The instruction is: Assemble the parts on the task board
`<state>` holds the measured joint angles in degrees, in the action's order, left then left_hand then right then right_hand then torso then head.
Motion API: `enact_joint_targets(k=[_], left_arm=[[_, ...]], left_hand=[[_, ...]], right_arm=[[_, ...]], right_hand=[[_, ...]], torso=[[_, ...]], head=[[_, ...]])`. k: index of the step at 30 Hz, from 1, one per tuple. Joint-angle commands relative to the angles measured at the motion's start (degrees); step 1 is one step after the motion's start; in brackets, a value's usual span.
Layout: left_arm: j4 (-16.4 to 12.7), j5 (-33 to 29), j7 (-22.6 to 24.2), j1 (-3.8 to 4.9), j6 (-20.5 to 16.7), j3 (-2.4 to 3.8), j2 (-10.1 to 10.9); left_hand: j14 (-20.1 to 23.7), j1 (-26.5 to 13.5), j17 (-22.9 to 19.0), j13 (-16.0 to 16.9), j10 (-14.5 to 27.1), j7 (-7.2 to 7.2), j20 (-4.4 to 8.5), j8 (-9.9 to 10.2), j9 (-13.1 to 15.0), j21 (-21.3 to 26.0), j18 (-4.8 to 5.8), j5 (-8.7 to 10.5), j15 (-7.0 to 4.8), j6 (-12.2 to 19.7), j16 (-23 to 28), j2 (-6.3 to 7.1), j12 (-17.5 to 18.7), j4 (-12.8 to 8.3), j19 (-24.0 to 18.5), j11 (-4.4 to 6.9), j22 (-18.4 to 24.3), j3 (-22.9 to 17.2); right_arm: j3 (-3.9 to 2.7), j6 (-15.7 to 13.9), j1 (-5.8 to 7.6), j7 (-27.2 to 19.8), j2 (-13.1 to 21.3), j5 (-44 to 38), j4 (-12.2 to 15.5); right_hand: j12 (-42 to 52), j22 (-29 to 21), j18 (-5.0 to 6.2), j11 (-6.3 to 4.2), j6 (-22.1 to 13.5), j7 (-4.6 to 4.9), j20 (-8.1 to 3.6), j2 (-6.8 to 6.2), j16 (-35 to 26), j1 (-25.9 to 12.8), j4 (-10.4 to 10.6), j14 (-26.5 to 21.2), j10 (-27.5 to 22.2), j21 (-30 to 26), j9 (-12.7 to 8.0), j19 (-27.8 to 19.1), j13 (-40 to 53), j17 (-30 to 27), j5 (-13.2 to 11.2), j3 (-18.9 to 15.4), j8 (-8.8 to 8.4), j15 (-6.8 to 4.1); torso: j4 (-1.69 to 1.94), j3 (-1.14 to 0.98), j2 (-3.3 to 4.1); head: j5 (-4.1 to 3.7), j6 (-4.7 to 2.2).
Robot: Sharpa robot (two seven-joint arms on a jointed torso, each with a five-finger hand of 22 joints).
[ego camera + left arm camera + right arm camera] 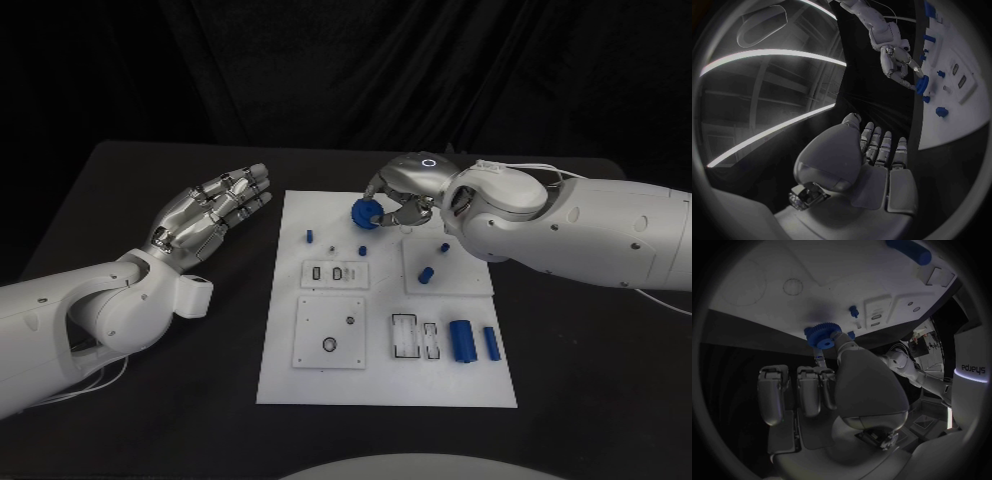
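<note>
White rectangular task board (387, 385), flat on the black tabletop (577, 350), its near edge closest to the head camera.
Near-right of the board: large blue cylinder (462, 340) lying flat, with a slimmer blue bar (490, 343) just beside it; two narrow rectangular slots (411, 337) beside these.
Near-left of the board: square raised plate (330, 331) with small round holes.
Middle of the board: small blue peg (426, 273) on a square plate; small blue pin (307, 236) standing toward the far-left corner.
Right robot hand (405, 198): over the board's far edge, pinching a blue toothed gear wheel (366, 213) between thumb and fingertips; the gear is held above the board, clear of its surface in the right wrist view (821, 336).
Left robot hand (211, 209): back of the hand up beside the board's left edge, fingers extended and apart, holding nothing.
</note>
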<state>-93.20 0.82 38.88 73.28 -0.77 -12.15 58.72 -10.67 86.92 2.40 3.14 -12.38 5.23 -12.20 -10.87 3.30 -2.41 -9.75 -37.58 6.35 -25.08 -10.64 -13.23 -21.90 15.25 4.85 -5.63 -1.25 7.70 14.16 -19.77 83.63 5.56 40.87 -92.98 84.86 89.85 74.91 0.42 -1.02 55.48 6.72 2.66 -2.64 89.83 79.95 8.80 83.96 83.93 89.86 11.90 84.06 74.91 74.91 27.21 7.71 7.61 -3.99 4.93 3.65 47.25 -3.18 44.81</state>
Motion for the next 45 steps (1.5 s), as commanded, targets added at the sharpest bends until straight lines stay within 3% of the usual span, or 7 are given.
enact_joint_targets(k=[1, 12, 18, 24, 31, 45], left_arm=[[-0.08, -0.16, 2.84, 0.02, 0.77, 0.05, -0.11], [0.04, -0.16, 2.68, 0.02, 0.94, 0.05, -0.33], [0.15, -0.16, 2.62, 0.02, 1.04, 0.05, -0.48], [0.29, -0.16, 2.60, 0.02, 1.10, 0.05, -0.58], [0.44, -0.16, 2.60, 0.02, 1.23, 0.05, -0.77], [0.63, -0.16, 2.52, 0.01, 1.37, 0.05, -0.84]], left_hand=[[0.03, 0.59, 0.08, 0.03, 0.03, 0.34, -0.63, -0.13, -0.02, -0.17, -0.49, -0.29, 0.25, 0.42, -0.20, 0.10, -0.24, 0.06, 0.01, -0.58, -0.08, -0.43], [0.03, 0.59, 0.08, 0.03, 0.03, 0.34, -0.63, -0.13, -0.02, -0.17, -0.49, -0.29, 0.25, 0.42, -0.20, 0.10, -0.24, 0.06, 0.01, -0.58, -0.08, -0.43], [0.03, 0.59, 0.08, 0.03, 0.03, 0.34, -0.63, -0.13, -0.02, -0.17, -0.49, -0.29, 0.25, 0.42, -0.20, 0.10, -0.24, 0.06, 0.01, -0.58, -0.08, -0.43], [0.03, 0.59, 0.08, 0.03, 0.03, 0.34, -0.63, -0.13, -0.02, -0.17, -0.49, -0.29, 0.25, 0.42, -0.20, 0.10, -0.24, 0.06, 0.01, -0.58, -0.08, -0.43], [0.10, 0.59, 0.06, 0.01, 0.13, 0.39, -0.68, -0.12, -0.03, -0.15, -0.49, -0.28, 0.29, 0.50, -0.16, 0.08, -0.16, 0.05, -0.01, -0.61, -0.08, -0.61], [0.10, 0.59, 0.06, 0.01, 0.13, 0.39, -0.68, -0.12, -0.03, -0.15, -0.49, -0.28, 0.29, 0.50, -0.16, 0.08, -0.16, 0.05, -0.01, -0.61, -0.08, -0.61]], right_arm=[[-0.04, 1.15, -0.43, -1.12, -0.81, -0.41, -0.80], [-0.05, 2.09, -1.14, -0.75, -3.21, -0.41, -2.68], [-0.05, 2.12, -1.23, -0.15, -3.86, -1.20, -3.25], [-0.05, 2.16, -1.26, 0.25, -4.21, -1.72, -3.67], [-0.06, 1.93, -1.27, 0.20, -4.47, -1.85, -3.92], [-0.06, 1.62, -1.28, -0.22, -4.29, -1.89, -3.90]], right_hand=[[0.15, 15.09, -0.42, -0.24, 3.35, -3.40, -0.32, 0.13, 0.17, -0.18, 0.20, 6.04, 6.07, 0.14, 10.24, 5.94, 15.09, 15.09, -0.44, 0.21, 3.88, -0.14], [0.15, 14.77, -0.19, 0.19, 0.68, -2.96, 0.03, 0.03, 0.17, -0.41, 0.27, 6.04, 6.07, -0.60, 10.22, 5.30, 15.09, 15.09, -2.18, 1.00, 1.98, 0.23], [0.15, 14.41, 0.08, 0.57, -4.46, -2.55, 0.43, -0.48, 0.17, -0.40, 0.30, 6.04, 6.07, -1.45, 8.68, 4.58, 15.09, 15.09, -2.10, 2.38, -1.75, 0.60], [0.15, 14.15, 0.28, 0.67, -7.43, -2.46, 0.59, -1.11, 0.17, -0.41, 0.31, 6.04, 6.07, -2.09, 7.06, 4.05, 15.09, 15.09, -2.04, 3.54, -3.83, 0.71], [0.15, 14.03, 0.38, 0.40, -12.30, -2.82, 0.48, -1.43, 0.17, 0.01, -0.21, 6.04, 6.07, -2.43, 4.61, 3.78, 15.09, 15.09, -1.33, 5.15, -4.09, 0.56], [0.15, 13.93, 0.45, 0.46, -12.91, -2.69, 0.46, -1.70, 0.17, -0.50, -0.23, 6.04, 6.07, -2.69, 3.72, 3.57, 15.09, 15.09, -3.50, 5.28, -3.88, 0.56]], torso=[[0.04, -0.10, 0.11], [-0.12, -0.08, 0.05], [-0.13, -0.09, 0.03], [-0.20, -0.09, 0.00], [-0.11, -0.11, -0.01], [-0.13, -0.11, -0.01]], head=[[0.03, -0.03], [0.00, -0.06], [-0.01, -0.04], [0.05, 0.02], [0.01, -0.01], [0.17, -0.08]])
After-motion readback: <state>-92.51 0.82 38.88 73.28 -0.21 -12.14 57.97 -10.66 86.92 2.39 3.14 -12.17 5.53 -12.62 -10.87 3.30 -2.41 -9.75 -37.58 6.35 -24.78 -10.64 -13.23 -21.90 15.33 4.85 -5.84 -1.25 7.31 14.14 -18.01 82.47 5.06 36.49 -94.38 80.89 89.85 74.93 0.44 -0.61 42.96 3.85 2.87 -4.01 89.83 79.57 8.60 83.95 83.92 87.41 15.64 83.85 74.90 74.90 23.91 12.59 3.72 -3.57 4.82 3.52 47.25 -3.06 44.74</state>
